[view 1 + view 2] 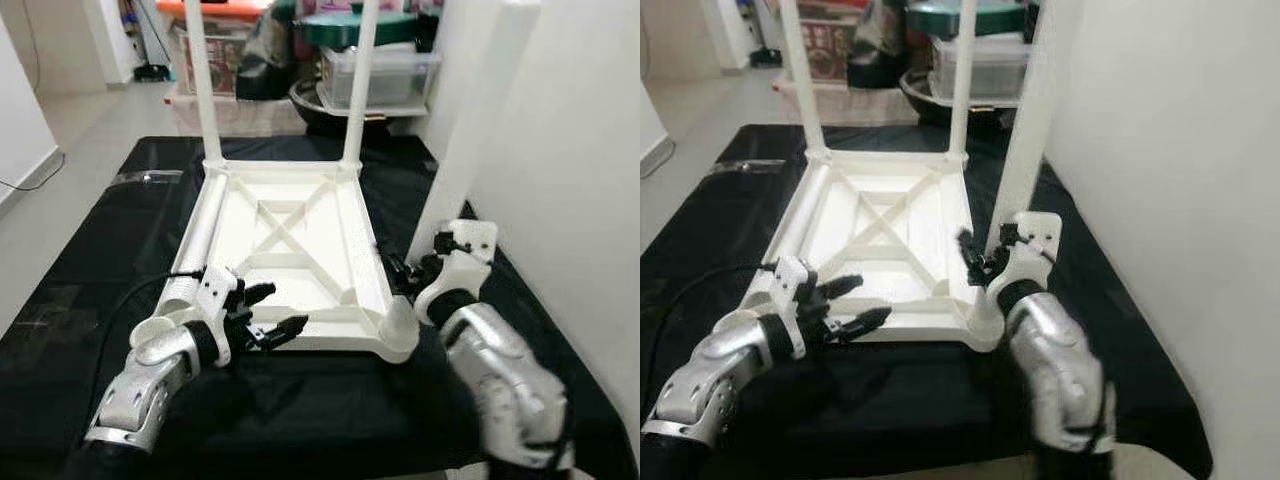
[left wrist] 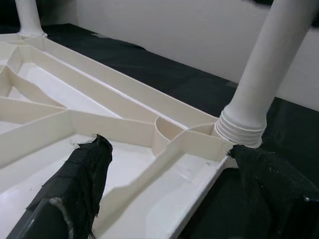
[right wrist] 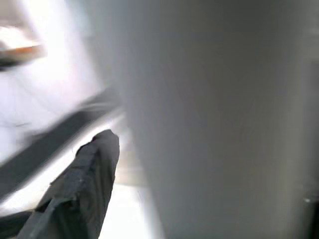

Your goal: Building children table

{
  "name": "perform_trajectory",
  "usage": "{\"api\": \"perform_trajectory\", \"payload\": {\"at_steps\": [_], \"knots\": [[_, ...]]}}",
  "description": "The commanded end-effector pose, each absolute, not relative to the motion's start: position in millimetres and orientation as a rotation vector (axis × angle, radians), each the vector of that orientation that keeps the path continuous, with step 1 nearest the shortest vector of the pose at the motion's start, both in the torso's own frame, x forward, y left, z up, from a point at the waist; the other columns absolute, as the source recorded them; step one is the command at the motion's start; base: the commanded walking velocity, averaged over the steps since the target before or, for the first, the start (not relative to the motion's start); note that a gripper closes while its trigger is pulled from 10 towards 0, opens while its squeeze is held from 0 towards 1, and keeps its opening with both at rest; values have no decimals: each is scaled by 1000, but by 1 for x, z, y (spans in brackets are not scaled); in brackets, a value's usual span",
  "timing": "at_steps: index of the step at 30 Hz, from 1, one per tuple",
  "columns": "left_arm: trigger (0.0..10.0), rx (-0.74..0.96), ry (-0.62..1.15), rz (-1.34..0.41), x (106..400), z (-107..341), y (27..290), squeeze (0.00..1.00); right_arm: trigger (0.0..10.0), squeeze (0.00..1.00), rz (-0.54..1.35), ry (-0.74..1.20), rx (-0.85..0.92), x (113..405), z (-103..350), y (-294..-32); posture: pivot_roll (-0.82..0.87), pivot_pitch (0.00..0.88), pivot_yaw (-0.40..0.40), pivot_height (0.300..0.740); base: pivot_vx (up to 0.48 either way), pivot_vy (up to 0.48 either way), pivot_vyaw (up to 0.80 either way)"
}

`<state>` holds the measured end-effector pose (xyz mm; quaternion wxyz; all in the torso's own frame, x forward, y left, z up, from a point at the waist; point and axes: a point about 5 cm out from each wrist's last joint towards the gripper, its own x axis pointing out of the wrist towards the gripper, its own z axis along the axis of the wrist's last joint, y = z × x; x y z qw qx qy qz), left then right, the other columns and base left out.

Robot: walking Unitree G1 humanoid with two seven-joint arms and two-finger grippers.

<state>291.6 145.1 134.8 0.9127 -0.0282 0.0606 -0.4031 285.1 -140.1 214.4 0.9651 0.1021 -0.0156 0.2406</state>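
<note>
**Upturned child's table, one hand beside a leg**

The white plastic tabletop (image 1: 290, 260) lies upside down on a black sheet (image 1: 90, 300), its ribbed underside with crossed braces facing up. Two far legs (image 1: 203, 80) stand upright in its far corners, well beyond both hands.

The right hand (image 1: 985, 262) is at the near right corner of the tabletop, open beside the near right leg (image 1: 1025, 130), which rises upright from the socket just below the hand; in the right wrist view the leg looms as a pale blur right beside one black finger (image 3: 87, 184).

The left hand (image 1: 268, 312) hovers over the near edge of the tabletop, fingers spread apart and holding nothing. A loose white leg (image 1: 195, 245) lies along the tabletop's left side, just beside this hand. In the left wrist view its fingers (image 2: 82, 184) frame the threaded base of the near right leg, seated in its corner socket.

Storage bins (image 1: 375, 75) sit beyond the far legs.
</note>
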Motion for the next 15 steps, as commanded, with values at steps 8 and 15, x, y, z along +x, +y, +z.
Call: {"api": "perform_trajectory", "payload": {"at_steps": [8, 15], "knots": [[10000, -79, 141, -805, 287, 128, 148, 0, 8745, 0, 1161, -48, 66, 255, 222, -126, 118, 0, -99, 740, 0, 0, 0], [10000, -73, 143, -796, 286, 128, 151, 0, 0, 0, 1056, 33, 72, 270, 202, -126, 117, 0, -98, 740, 0, 0, 0]]}}
